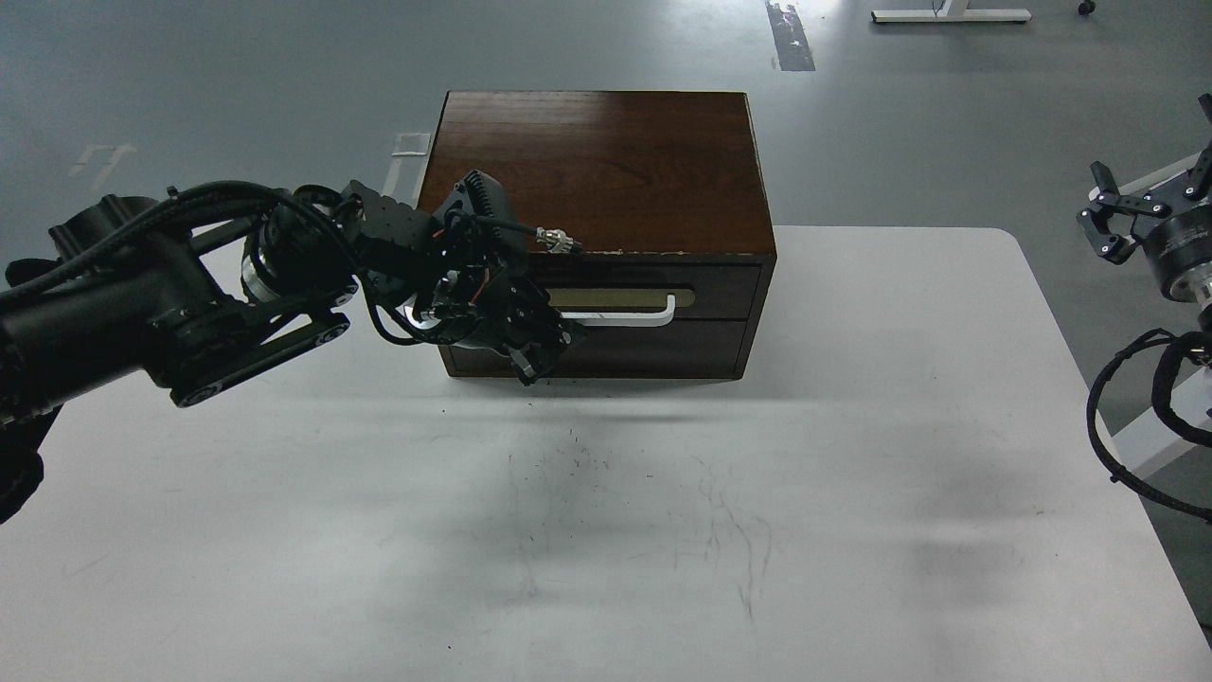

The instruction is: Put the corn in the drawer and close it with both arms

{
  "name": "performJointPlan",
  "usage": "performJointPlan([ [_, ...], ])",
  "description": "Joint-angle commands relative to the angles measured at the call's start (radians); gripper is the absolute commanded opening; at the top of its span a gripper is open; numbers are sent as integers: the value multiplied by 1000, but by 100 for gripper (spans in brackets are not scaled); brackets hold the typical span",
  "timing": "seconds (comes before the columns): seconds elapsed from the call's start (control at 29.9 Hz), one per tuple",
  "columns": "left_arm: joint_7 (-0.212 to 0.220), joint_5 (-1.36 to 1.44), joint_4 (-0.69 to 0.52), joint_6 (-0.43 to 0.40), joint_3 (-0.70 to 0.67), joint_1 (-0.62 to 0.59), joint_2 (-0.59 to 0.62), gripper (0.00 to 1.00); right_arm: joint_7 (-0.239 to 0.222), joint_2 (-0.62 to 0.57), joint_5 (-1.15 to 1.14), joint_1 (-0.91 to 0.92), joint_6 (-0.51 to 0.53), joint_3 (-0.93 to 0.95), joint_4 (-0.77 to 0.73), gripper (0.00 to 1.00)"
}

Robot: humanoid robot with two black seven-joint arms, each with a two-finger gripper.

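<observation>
My left pincer (542,355) sits at the drawer (653,289) handle (630,315) (too dark to tell its grip). The drawer looks shut. I see no corn. My right pincer (1110,216) waits open, empty. Next, check the drawer.

A white table (852,530) bears dark scuff marks (720,540); beyond it, grey floor (237,85) with perhaps a tape strip (791,38).
</observation>
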Motion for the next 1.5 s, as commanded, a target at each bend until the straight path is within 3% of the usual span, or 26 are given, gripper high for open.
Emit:
performJointPlan([
  [0.0,-3,1,-17,0,-3,-10,-2,0,0,-2,0,1,0,0,0,100],
  [0.27,-8,-177,-164,0,-9,-59,28,0,2,-3,-3,-3,0,-1,-1,100],
  [0.4,-37,-375,-168,0,-47,-82,70,0,2,-9,-3,-3,0,-3,0,100],
  [0.63,-37,-910,-120,0,-155,-93,216,0,11,-3,-3,13,0,6,-14,100],
  [0.67,-37,-976,-106,0,-169,-88,231,14,11,-2,-3,14,0,15,-23,100],
  [0.7,-37,-1113,-74,0,-195,-82,252,39,11,0,-3,16,0,35,-43,100],
  [0.8,-37,-1471,32,0,-212,-56,277,67,9,6,-3,22,0,78,-87,100],
  [0.94,-37,-1800,160,0,-213,-42,308,86,2,20,-3,37,0,80,-101,100],
  [0.97,-37,-1930,225,0,-213,-29,309,98,2,21,-3,42,0,80,-101,100],
  [1.17,-37,-2276,485,0,-215,85,294,98,6,20,-3,85,0,118,-143,100],
  [1.47,-37,-2414,611,0,-293,310,208,98,2,15,-3,83,0,110,-123,100],
])
